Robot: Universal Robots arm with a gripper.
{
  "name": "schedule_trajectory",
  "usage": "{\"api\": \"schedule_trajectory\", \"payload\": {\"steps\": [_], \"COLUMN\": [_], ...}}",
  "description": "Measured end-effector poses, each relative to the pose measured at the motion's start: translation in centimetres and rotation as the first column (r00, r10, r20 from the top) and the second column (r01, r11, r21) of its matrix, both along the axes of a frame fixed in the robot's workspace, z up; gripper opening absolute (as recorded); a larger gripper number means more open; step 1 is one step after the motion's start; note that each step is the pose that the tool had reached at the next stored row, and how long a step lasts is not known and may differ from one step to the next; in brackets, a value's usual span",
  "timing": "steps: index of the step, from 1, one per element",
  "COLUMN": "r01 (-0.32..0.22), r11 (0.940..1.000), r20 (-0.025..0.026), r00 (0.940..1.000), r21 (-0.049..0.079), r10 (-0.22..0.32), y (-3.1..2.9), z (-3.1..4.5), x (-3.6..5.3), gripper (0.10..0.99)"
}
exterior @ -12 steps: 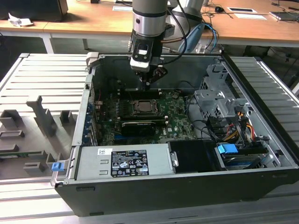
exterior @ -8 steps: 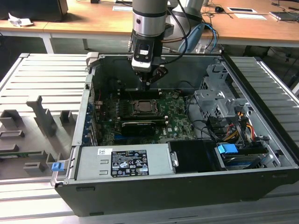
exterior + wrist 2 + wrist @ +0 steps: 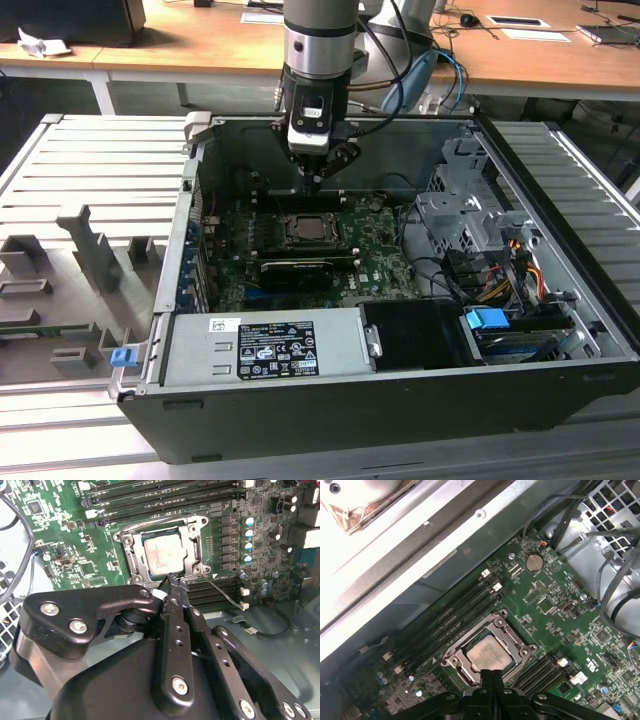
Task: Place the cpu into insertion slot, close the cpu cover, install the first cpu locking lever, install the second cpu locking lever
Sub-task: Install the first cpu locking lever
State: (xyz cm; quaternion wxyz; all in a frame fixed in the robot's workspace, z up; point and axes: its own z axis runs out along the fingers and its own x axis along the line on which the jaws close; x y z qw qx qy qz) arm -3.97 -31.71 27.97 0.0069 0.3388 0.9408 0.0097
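Second wrist view: hand [image 3: 172,582] narrow, its two black fingers pressed together at the tips, nothing seen between them. The tips sit over the near edge of the cpu cover [image 3: 131,555], close to one corner; whether they touch the metal cannot be judged. The cpu cover lies flat, its window framing the cpu [image 3: 162,555]. The cpu is seated in the insertion slot [image 3: 141,565], dull metal top up, just beyond the fingertips and not held.

A thin wire lever [image 3: 220,591] leaves the cover corner nearest the tips and slants out across the green board [image 3: 90,540]. A second wire lever [image 3: 155,521] bends along the cover's far side, next to the long memory slots [image 3: 160,500].

Exterior view: the hand [image 3: 313,183] hangs tips-down from the arm [image 3: 320,40] inside the open computer case [image 3: 330,420]. The cpu [image 3: 303,228] lies just camera-side of the tips, with the black expansion card [image 3: 295,272] nearer the camera again. The case stands on a grey ribbed surface [image 3: 100,160].
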Motion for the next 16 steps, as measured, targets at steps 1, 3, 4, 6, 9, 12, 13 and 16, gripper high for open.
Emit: {"api": "schedule_trajectory", "payload": {"steps": [1, 3, 4, 6, 9, 12, 13, 16], "r01": [-0.008, -0.021, -0.028, -0.051, -0.093, -0.116, -0.128, -0.156], "r11": [1.0000, 0.9998, 0.9996, 0.9987, 0.9957, 0.9932, 0.9918, 0.9877], "r20": [0.0000, 0.0000, 0.0000, 0.0001, 0.0000, 0.0000, 0.0000, 0.0000], "r00": [1.0000, 0.9998, 0.9996, 0.9987, 0.9957, 0.9932, 0.9918, 0.9877], "r21": [0.000, 0.000, 0.000, 0.000, 0.000, 0.000, 0.000, 0.000], "r10": [0.008, 0.021, 0.028, 0.051, 0.093, 0.116, 0.128, 0.156], "y": [0.00, 0.00, 0.00, 0.00, 0.00, 0.00, 0.00, 0.00], "z": [0.00, 0.00, 0.00, 0.00, 0.00, 0.00, 0.00, 0.00], "x": [0.00, 0.00, 0.00, 0.00, 0.00, 0.00, 0.00, 0.00], "gripper": [0.106, 0.106, 0.106, 0.106, 0.106, 0.106, 0.106, 0.106]}}
